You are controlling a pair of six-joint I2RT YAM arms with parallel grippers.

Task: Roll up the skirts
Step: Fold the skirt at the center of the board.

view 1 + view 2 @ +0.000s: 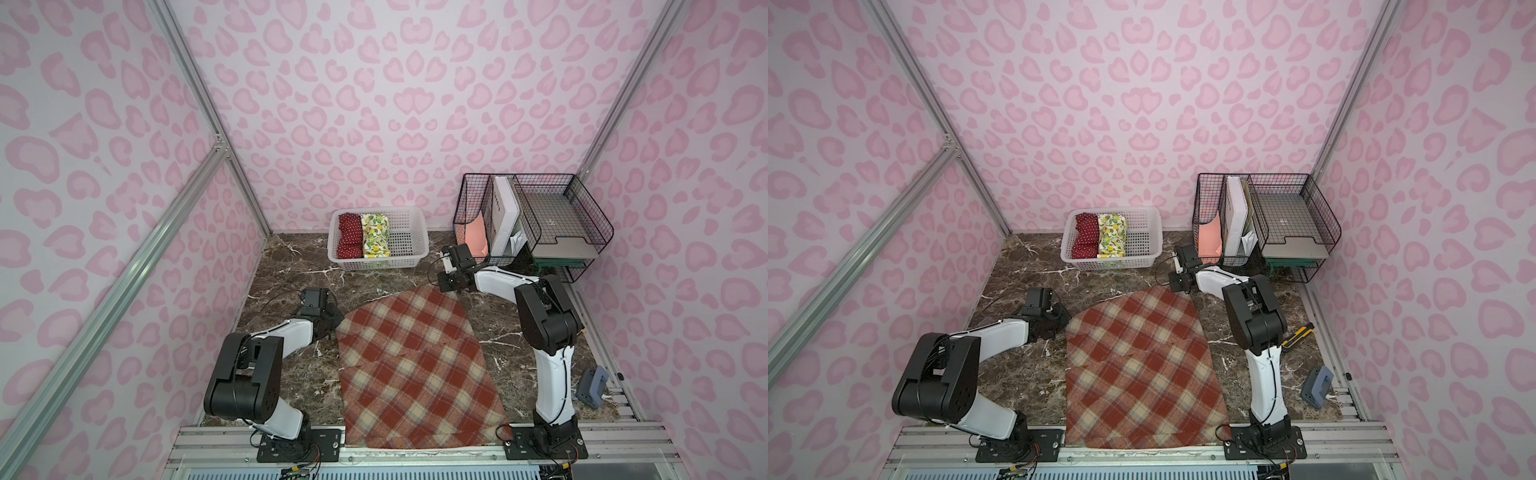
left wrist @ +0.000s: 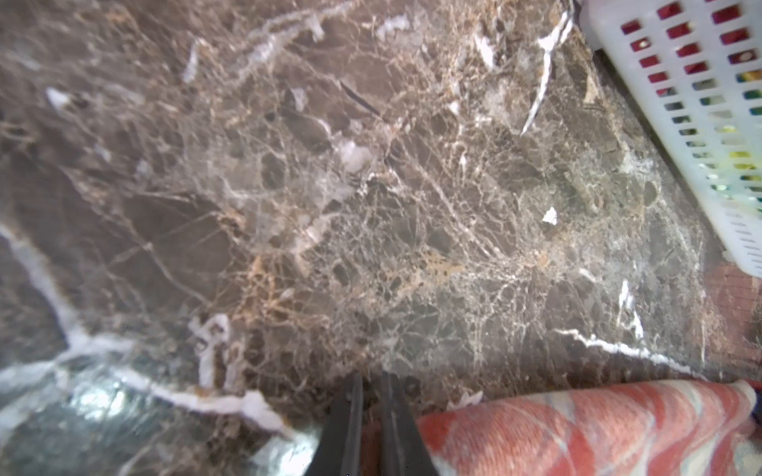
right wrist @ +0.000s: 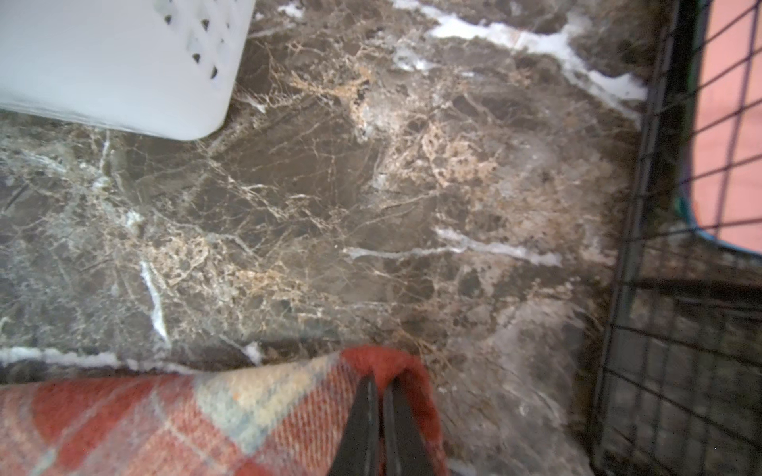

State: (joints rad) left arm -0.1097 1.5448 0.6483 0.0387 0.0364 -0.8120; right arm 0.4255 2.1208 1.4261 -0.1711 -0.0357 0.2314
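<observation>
Rust-red and cream plaid cloth skirt (image 1: 411, 365) lay flat, far corners pinched by left gripper (image 2: 371, 377) and right gripper (image 3: 381, 383); rolling needed level, matched pulls.

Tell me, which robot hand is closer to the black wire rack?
Right. The right gripper pinches the plaid skirt's far corner just in front of the black wire rack; the left gripper is across the skirt at its other far corner.
</observation>
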